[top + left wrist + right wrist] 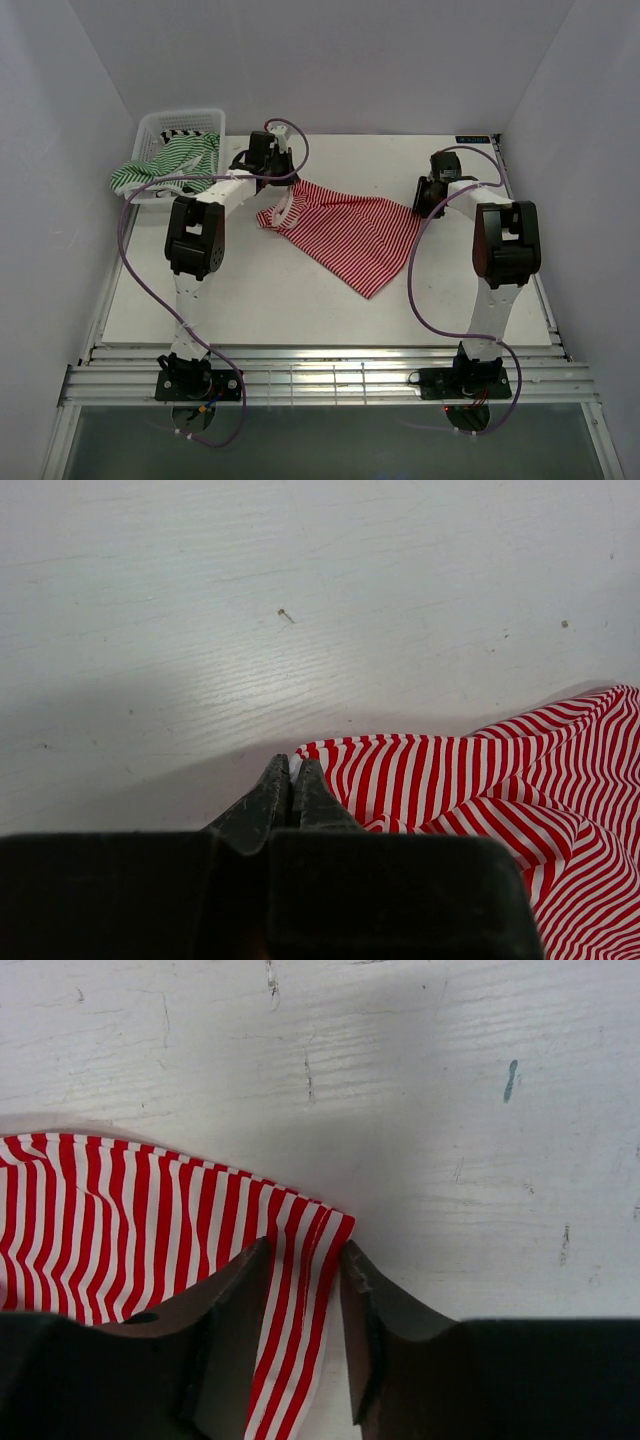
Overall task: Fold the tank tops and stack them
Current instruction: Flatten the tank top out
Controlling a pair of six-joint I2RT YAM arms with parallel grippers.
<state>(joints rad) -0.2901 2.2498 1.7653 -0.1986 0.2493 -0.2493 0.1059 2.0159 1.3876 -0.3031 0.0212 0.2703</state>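
The red-striped top [345, 235] lies spread across the middle of the top view. The green-striped top [165, 165] hangs out of the basket [150, 125] at upper left. The left gripper [291, 775] is shut tight at the red-striped top's edge, and I cannot tell whether any cloth is caught. The right gripper [305, 1248] stands half open astride a corner. If either bites only the very hem, the cloth may slip free on lifting and the fold may go crooked.

A white plastic mesh basket [160, 128] stands at the far left corner of the white, scuffed wood-grain counter [260, 300], which is enclosed by plain pale walls [400, 60] and bordered along its near edge by a slatted metal rail [330, 378].
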